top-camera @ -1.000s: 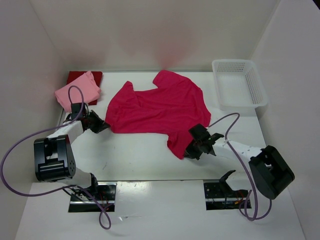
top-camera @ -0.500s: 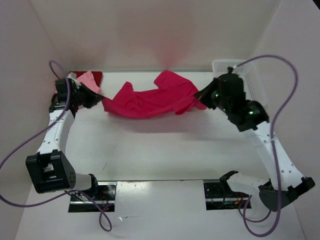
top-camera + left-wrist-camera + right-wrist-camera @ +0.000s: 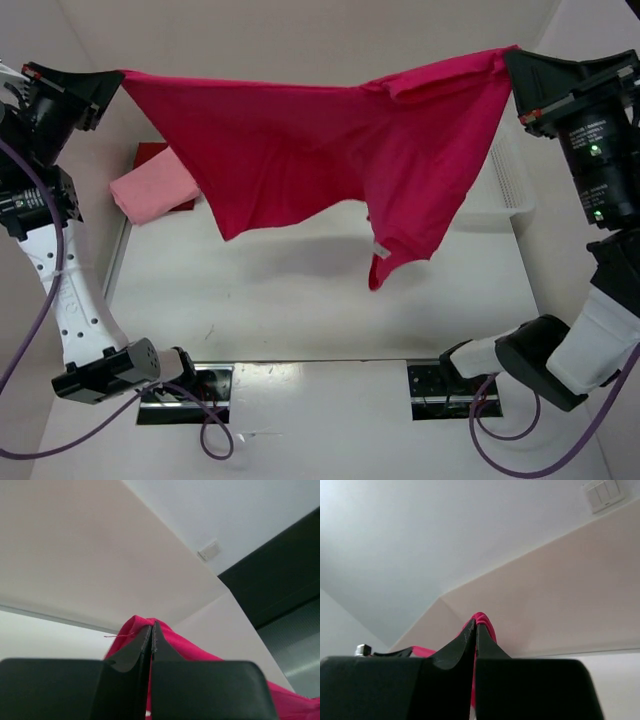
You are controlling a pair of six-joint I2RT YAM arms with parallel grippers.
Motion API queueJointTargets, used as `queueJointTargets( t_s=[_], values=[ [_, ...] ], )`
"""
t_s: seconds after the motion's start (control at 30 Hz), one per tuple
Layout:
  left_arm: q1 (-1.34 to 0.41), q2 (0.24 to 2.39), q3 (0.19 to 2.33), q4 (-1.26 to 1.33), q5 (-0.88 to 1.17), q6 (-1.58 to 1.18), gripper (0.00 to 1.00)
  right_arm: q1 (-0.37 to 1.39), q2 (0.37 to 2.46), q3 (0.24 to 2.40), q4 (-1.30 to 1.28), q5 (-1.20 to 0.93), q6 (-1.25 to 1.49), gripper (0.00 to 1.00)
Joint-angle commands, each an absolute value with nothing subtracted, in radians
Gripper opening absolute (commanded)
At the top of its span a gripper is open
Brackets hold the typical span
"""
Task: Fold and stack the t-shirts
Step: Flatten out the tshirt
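One magenta t-shirt [image 3: 330, 140] now aloft between left gripper [image 3: 118, 78], right gripper [image 3: 510, 58]

A white bench [image 3: 300, 310] is seen from above, closed in by pale walls on the left, far and right sides. At its far left corner a dark red shirt [image 3: 150, 155] is laid flat, and a folded pink shirt [image 3: 150, 195] is set partly on it and partly on the bench surface toward the left edge. At the far right a white mesh basket [image 3: 510, 190] is placed close to the right wall; most of it is hidden behind a magenta shirt [image 3: 330, 140] that hangs above the bench without touching it. A soft shadow is cast across the middle of the bench. At the near edge, two dark base plates [image 3: 185, 390] are fixed side by side.
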State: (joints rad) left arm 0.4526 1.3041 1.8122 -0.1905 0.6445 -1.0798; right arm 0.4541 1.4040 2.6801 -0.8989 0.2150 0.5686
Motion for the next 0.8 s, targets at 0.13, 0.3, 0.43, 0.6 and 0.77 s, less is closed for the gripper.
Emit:
queueJointTargets(
  t_s=[0.13,0.3,0.43,0.6,0.77],
  values=[
    [0.456,1.427,1.675,-0.164,0.585,-1.068,0.0,0.309,1.629,2.421,-0.778,0.046,0.474,0.0],
    [0.364,1.557,1.602,-0.128,0.512,-0.991,0.0,0.173,1.845,2.485,-0.811,-0.092,0.454,0.0],
    [0.333,1.751,1.753,-0.144,0.526,-1.017,0.0,0.161,2.084,2.803,-0.841,-0.081,0.457,0.0],
    [0.333,1.865,2.057,-0.181,0.541,-1.054,0.0,0.149,2.075,2.835,-0.735,-0.14,0.551,0.0],
    [0.376,1.887,2.123,-0.067,0.606,-1.172,0.0,0.124,1.944,2.804,-0.6,-0.207,0.626,0.0]
  ],
)
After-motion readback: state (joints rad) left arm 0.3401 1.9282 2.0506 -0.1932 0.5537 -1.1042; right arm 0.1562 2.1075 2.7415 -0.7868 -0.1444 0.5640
